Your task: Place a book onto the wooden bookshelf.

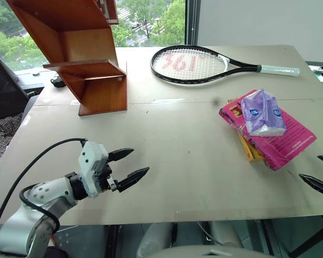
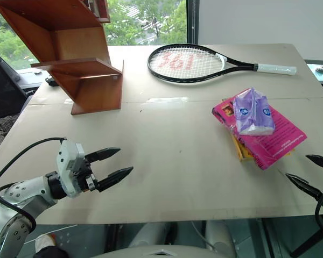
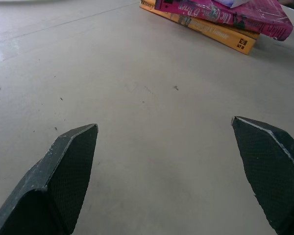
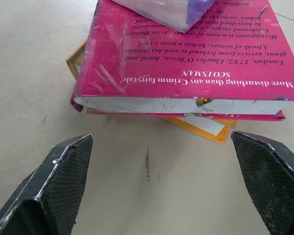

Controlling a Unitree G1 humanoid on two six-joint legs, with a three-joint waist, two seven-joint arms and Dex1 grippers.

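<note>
Wooden bookshelf (image 1: 83, 59): stands at the far left of the tabletop (image 1: 172, 161), reddish-brown, its sides slanted and its flat tiers bare as far as can be seen; its top runs out of the head views.
Left gripper (image 1: 128, 165): hovers over the near left part of the tabletop, its two black fingers spread wide with nothing between them; in the left wrist view it points across bare surface toward the books, well apart from them.
Tennis racket (image 1: 204, 64): lies flat at the far side of the tabletop, black frame, white strings with red markings, white-wrapped handle pointing right; apart from both the shelf and the books.
Book (image 1: 280, 131): the magenta-pink paperback lies flat on the right part of the tabletop, back cover up with white text, well apart from the bookshelf; it is the top book of a small stack.
Yellow book (image 4: 206, 126): lies under the pink one, its edge and a corner showing beyond it.
Tissue pack (image 1: 262, 113): a purple and white plastic packet resting on top of the pink book, toward its far end.
Right gripper (image 2: 308, 173): at the near right edge, just beside the near edge of the book stack, fingers wide apart and holding nothing; the right wrist view looks straight at the book's page edge.
</note>
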